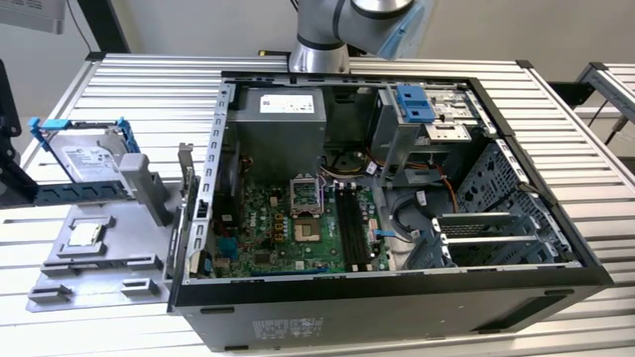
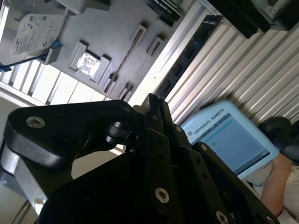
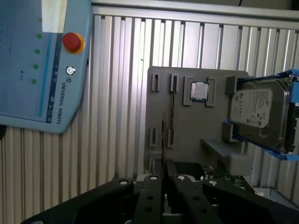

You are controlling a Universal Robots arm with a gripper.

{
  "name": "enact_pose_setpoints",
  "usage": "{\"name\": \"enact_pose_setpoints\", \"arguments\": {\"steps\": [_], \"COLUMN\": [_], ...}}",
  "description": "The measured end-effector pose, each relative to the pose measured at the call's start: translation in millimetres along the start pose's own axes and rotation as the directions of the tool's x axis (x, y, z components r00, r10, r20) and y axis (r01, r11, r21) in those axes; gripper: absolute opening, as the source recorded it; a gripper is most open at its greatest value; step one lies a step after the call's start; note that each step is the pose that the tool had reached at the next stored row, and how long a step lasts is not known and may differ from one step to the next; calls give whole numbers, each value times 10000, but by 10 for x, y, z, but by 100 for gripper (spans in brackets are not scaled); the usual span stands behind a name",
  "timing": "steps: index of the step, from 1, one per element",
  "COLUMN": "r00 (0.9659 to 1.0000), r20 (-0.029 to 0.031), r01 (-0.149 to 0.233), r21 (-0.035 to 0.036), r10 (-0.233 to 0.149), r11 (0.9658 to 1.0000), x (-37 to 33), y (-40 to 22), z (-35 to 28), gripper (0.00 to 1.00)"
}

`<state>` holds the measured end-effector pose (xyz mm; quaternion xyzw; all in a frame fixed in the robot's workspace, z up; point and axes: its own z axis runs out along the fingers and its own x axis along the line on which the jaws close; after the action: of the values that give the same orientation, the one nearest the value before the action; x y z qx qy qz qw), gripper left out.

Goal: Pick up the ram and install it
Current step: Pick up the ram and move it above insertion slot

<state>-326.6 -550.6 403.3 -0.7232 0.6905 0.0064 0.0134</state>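
Observation:
In the first wrist view the ram (image 3: 163, 140) is a thin stick seen edge-on, and it rises from between the black fingers of my gripper (image 3: 164, 179), which is shut on it. Behind it in that view lies the grey holder plate (image 3: 187, 126), well apart from the ram. The second wrist view shows the gripper (image 2: 154, 109) from the side, high over the table. In the exterior view the arm (image 1: 328, 30) stands behind the open computer case (image 1: 397, 286). The motherboard (image 1: 288, 223) lies inside the case, its long black slots (image 1: 349, 219) bare.
The grey holder plate (image 1: 100, 256) carries a hard drive in a blue frame (image 1: 89, 160) and a small square silver chip (image 1: 85, 234). A light blue teach pendant (image 3: 42, 65) lies on the ribbed table, with a person's arm (image 2: 280, 182) beside it. Cables and drive cages crowd the case on the exterior view's right.

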Motion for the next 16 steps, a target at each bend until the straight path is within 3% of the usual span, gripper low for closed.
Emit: {"name": "enact_pose_setpoints", "arguments": {"steps": [12, 16], "r00": [10000, 10000], "r20": [0, 1], "r01": [9, 7], "r21": [-1, -14], "r10": [-9, -7], "r11": [10000, 10000], "x": [1, 8], "y": [-16, -168], "z": [-1, 1], "gripper": [0, 0]}}
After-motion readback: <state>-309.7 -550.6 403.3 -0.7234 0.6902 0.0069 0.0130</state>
